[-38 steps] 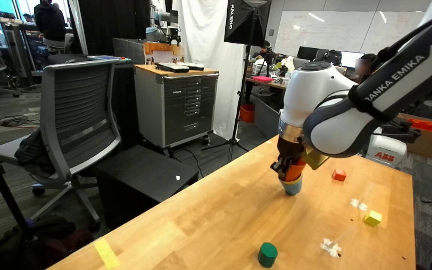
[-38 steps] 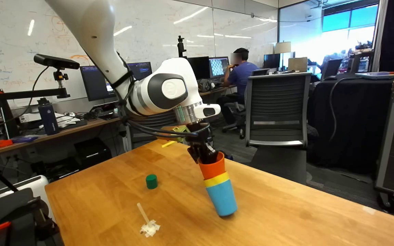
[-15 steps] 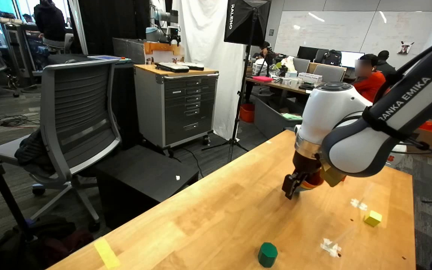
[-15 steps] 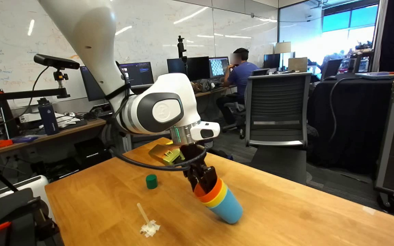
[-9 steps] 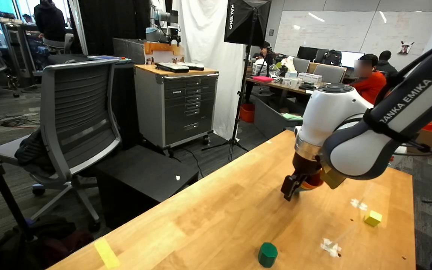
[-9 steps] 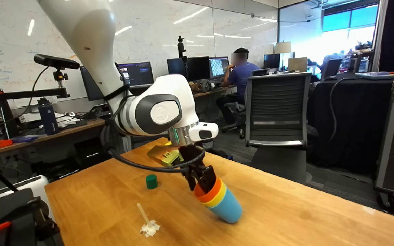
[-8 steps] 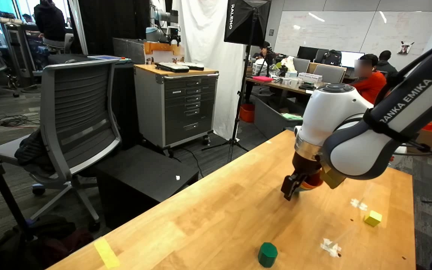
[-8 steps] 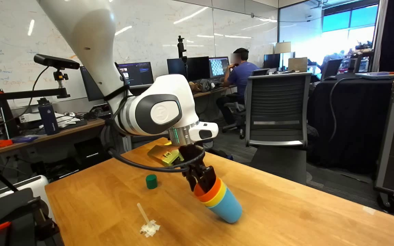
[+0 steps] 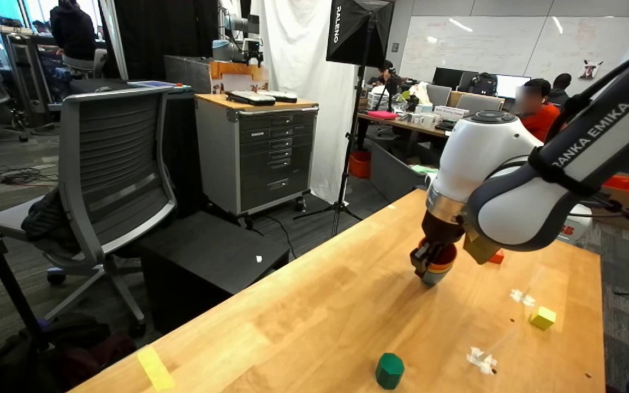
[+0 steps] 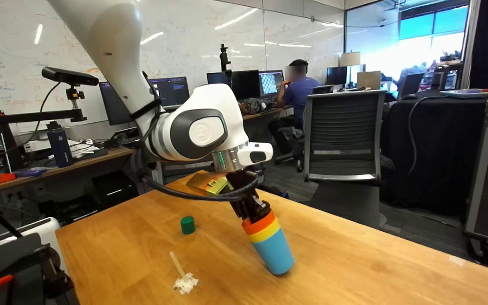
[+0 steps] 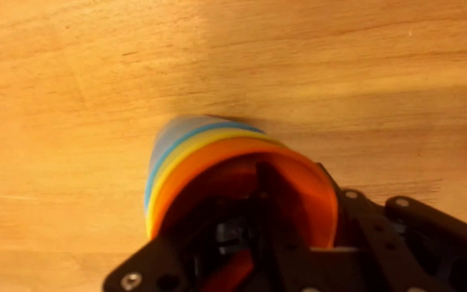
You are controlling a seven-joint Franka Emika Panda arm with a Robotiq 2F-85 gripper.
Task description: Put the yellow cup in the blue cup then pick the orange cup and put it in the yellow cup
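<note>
The three cups are nested in a tilted stack on the table. The blue cup (image 10: 274, 254) is outermost, a band of the yellow cup (image 10: 266, 234) shows above it, and the rim of the orange cup (image 10: 261, 224) is on top. In the wrist view, my gripper (image 11: 292, 166) straddles the orange cup's wall (image 11: 318, 202). One finger reaches inside that cup, the other is outside, close against its rim. The jaws are partly closed, with a gap showing between the inner finger and the wall. The tip of the inner finger is dark and hard to make out.
A small dark green block (image 10: 188, 225) stands on the table apart from the stack. In an exterior view, a red block (image 9: 497, 256) and a yellow block (image 9: 543, 317) lie on the table, near white tape patches (image 9: 522, 297). A thin stick (image 10: 178, 264) rises from tape.
Since 2.5 s ago the orange cup has gone deeper into the yellow one. In the last half second my gripper has risen slightly, its fingers have come closer together, and the stack leans less.
</note>
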